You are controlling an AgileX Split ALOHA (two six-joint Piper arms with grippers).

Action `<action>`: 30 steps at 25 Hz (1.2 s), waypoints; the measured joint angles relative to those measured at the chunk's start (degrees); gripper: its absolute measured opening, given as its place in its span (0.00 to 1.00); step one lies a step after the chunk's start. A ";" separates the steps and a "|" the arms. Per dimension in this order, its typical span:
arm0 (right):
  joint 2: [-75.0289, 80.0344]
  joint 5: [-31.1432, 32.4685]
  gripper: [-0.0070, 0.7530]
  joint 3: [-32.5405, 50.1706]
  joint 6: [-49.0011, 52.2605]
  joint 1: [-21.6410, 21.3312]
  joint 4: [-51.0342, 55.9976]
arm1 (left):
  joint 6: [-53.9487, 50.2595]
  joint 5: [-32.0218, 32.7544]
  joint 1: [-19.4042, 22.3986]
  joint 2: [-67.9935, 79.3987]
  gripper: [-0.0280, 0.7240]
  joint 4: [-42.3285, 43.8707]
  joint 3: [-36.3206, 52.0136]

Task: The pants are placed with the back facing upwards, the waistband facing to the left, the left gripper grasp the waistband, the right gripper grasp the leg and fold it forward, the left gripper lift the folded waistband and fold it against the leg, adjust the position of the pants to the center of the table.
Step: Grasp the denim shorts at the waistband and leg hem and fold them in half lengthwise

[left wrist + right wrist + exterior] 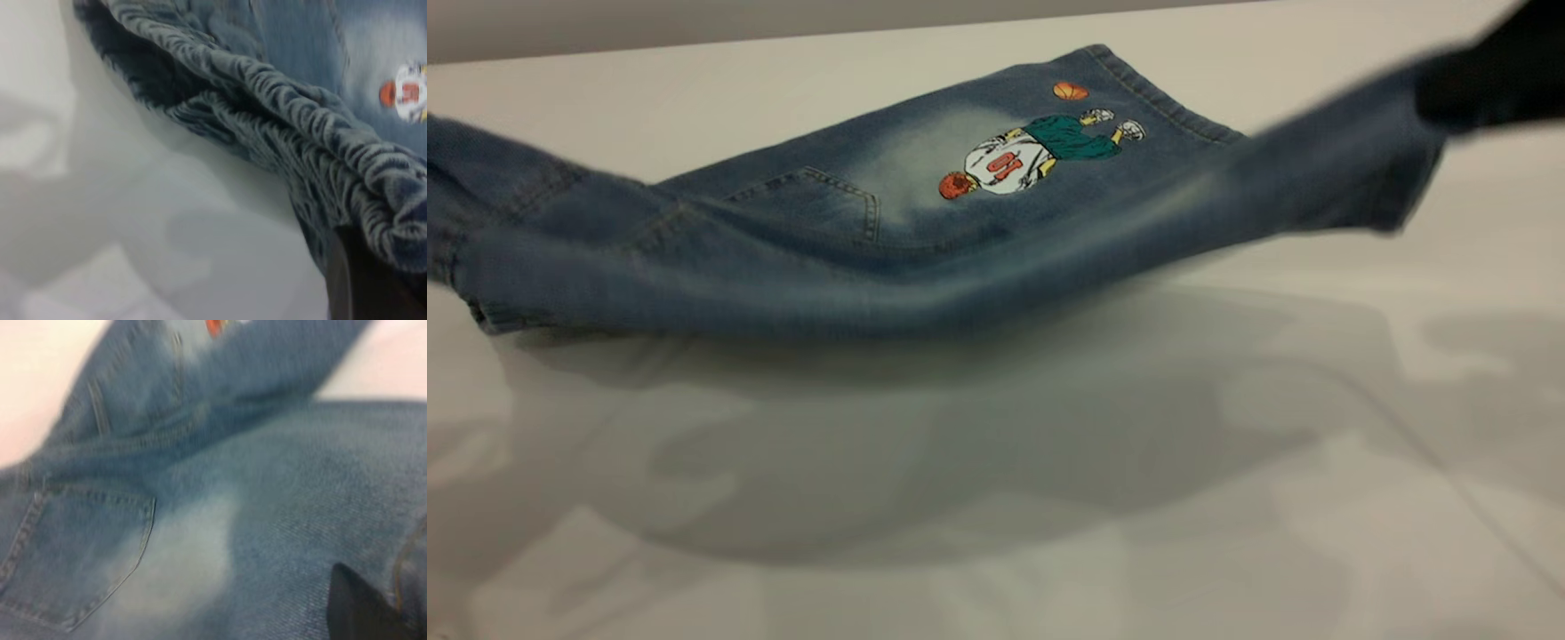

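A pair of faded blue denim pants (925, 222) is seen stretched across a pale, smooth counter (996, 498), lifted at both ends and sagging in the middle, so that a broad soft shadow is cast on the counter beneath it. In the exterior view the waistband end (480, 222) is raised at the left edge, while one leg (1352, 178) is drawn up toward the upper right, where it is met by the right gripper (1494, 80), shown only as a dark blurred shape. The other leg lies farther back on the counter, and on it a printed cartoon basketball player in a white numbered jersey and green shorts (1032, 156) is displayed, with a small orange ball printed just beside it. A stitched back pocket (818, 204) is visible near the seat.

In the left wrist view the gathered, ribbed elastic waistband (300, 133) is bunched against a dark finger of the left gripper (360, 280), by which the fabric appears to be held. In the right wrist view the denim fills the picture, and a dark finger (360, 607) is pressed against the cloth near a seam; the leg appears to be held there, though the finger gap itself cannot be seen.
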 joint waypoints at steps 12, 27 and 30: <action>15.18 0.06 0.04 -18.23 0.69 2.70 1.23 | -8.43 -10.11 0.00 0.15 0.15 -0.57 -0.03; 35.03 -1.47 0.04 -39.86 7.34 13.71 0.56 | -9.76 -24.25 0.00 12.65 0.15 -5.43 -0.07; 38.27 -1.35 0.04 -43.57 8.44 13.71 0.32 | -9.76 -27.33 0.00 15.53 0.15 -7.90 -0.13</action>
